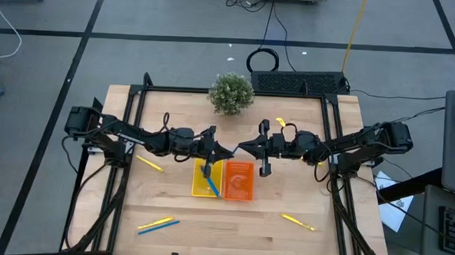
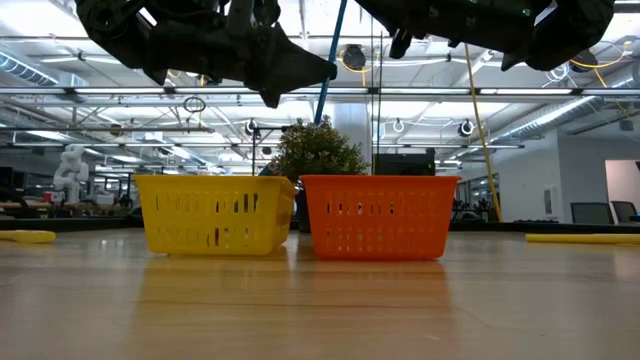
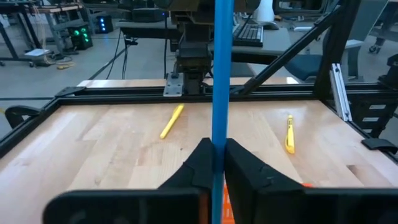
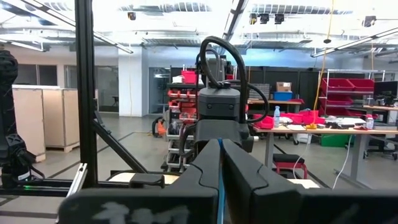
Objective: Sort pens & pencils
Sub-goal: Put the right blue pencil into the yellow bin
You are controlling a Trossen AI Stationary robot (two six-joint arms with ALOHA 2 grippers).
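A blue pen [image 2: 330, 60] stands nearly upright in the air above the gap between the yellow tray [image 2: 215, 215] and the orange tray [image 2: 380, 215]. My left gripper [image 3: 214, 155] reaches in from the table's left and is shut on it. My right gripper [image 4: 219, 168] reaches in from the right, tip to tip with the left [image 1: 228, 152], and is also shut on it. Another blue pen [image 1: 211, 182] lies slanted in the yellow tray [image 1: 196, 189]. Yellow pens [image 1: 149, 163] [image 1: 296, 221] and a yellow-and-blue pair [image 1: 158, 225] lie flat on the table. My left gripper pinches the blue pen's shaft [image 3: 220, 140] between its two fingers, a little above the pen's lower end [image 2: 319, 118]. The fingers come almost level from the table's left and lie across the pen. The pen stands upright, clear of the table and trays. My right gripper has a thin strip of the blue pen [image 4: 219, 180] between its two shut fingers. The fingers come from the table's right, tipped slightly upward, across the pen. The hold is higher on the pen than my left gripper's; the exact spot is out of the low view.
A potted plant [image 1: 231, 93] stands at the table's far edge, behind the trays. The orange tray [image 1: 240, 191] sits right beside the yellow one at mid-table. A black frame [image 1: 332, 117] runs round the table. Bare wood lies toward the near edge.
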